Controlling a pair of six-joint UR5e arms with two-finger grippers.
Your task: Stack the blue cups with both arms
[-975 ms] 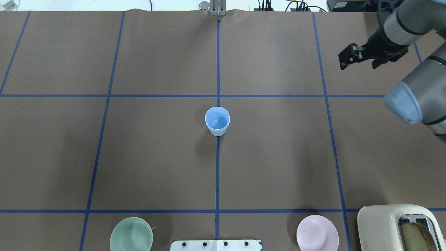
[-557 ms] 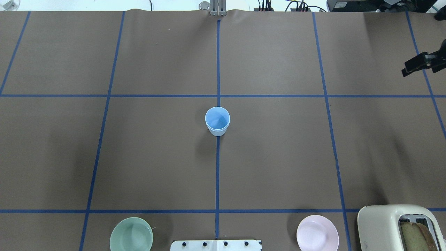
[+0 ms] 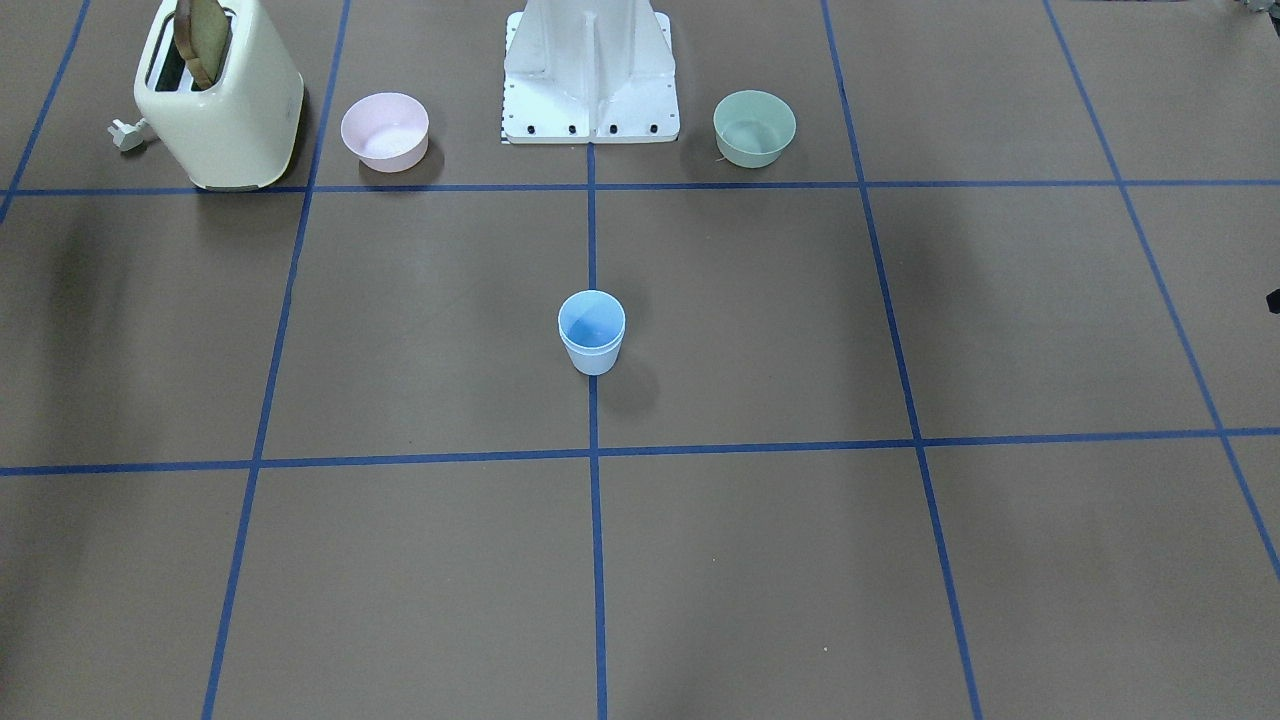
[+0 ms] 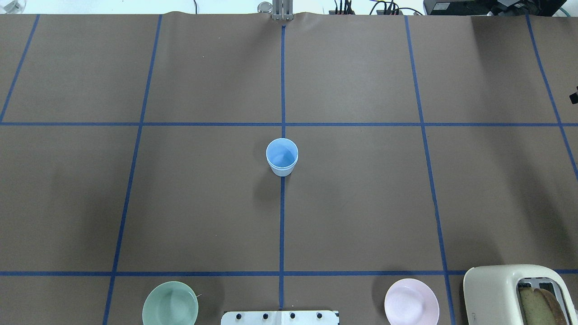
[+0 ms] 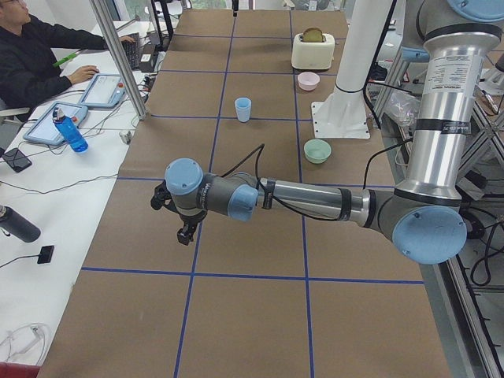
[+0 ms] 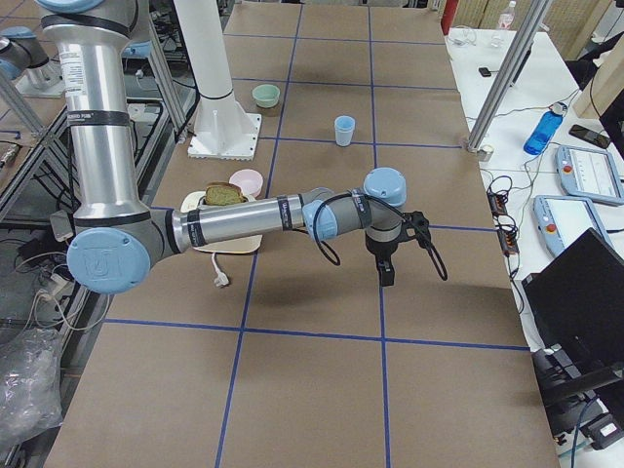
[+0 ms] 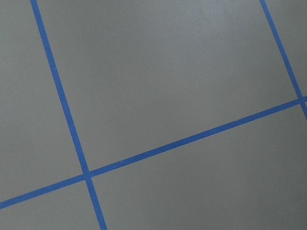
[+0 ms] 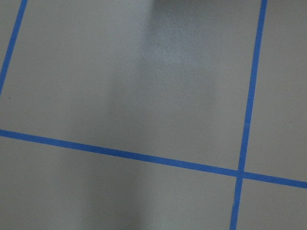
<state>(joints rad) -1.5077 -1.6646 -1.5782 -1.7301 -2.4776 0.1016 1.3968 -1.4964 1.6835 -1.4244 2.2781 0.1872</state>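
The blue cups [image 4: 282, 157] stand upright at the table's centre on the middle tape line. In the front view [image 3: 591, 333] a second rim line shows below the top rim, one cup nested in the other. My left gripper [image 5: 186, 233] hangs well above the table far towards its left end. My right gripper [image 6: 385, 270] hangs well above it far towards the right end. Both are well away from the cups and hold nothing that shows. Both are open. Both wrist views show only brown table and blue tape.
A cream toaster [image 4: 510, 293] holding bread, a pink bowl [image 4: 411, 301] and a pale green bowl [image 4: 170, 303] stand along the near edge beside the white pedestal base [image 3: 590, 70]. A seated person [image 5: 39, 55] works at the side table.
My right arm has swung out to the right and left the overhead view; only a dark sliver stays at the right edge. The cups have not moved.
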